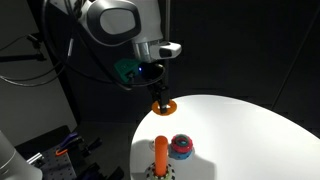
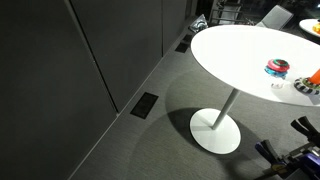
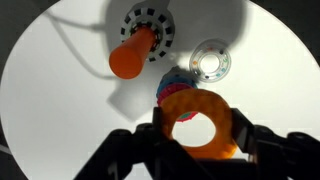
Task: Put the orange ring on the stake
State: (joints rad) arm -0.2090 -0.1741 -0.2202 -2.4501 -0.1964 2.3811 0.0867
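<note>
My gripper (image 3: 196, 128) is shut on the orange ring (image 3: 196, 140), which lies flat between the two black fingers. In an exterior view the ring (image 1: 163, 105) hangs above the far part of the white round table (image 1: 250, 125). The stake (image 1: 161, 153) is an upright orange peg on a checkered base near the table's front edge; in the wrist view the stake (image 3: 133, 54) lies up and left of the ring. In the other exterior view an orange bit of the stake (image 2: 314, 76) and its checkered base show at the right edge.
A red and blue ring-like piece (image 1: 181, 148) stands next to the stake; it also shows in the wrist view (image 3: 172, 80) and in an exterior view (image 2: 277, 68). A small clear round piece (image 3: 211, 62) lies beside it. Dark walls surround the table (image 2: 235, 50).
</note>
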